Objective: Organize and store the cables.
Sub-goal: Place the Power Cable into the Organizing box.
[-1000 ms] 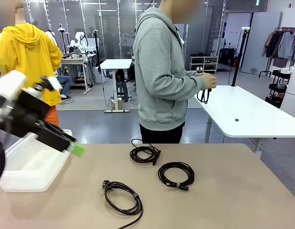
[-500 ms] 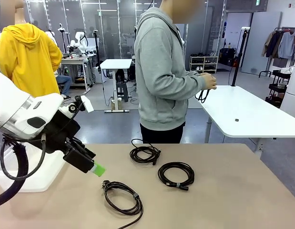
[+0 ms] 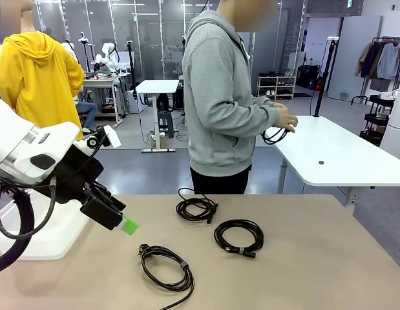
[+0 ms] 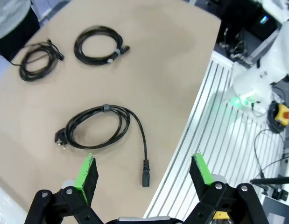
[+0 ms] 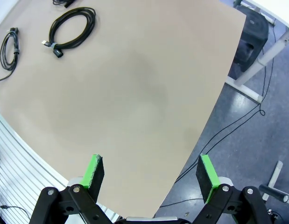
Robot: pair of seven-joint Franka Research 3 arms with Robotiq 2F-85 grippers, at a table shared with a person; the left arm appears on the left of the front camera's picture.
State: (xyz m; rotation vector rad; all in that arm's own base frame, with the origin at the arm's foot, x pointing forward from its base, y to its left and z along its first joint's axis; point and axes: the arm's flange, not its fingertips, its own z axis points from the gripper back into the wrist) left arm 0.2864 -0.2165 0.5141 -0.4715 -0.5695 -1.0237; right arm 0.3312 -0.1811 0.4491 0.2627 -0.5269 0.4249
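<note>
Left gripper (image 4: 144, 163), jaws spread wide and empty, hovers with the nearest coiled cable (image 4: 105, 108) just ahead, apparently lined up for pickup.

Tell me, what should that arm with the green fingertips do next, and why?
Probably lower the left gripper onto the nearest cable. Its jaws stand open and empty above the table, and that coil lies loose just ahead of it, not yet stored.
</note>
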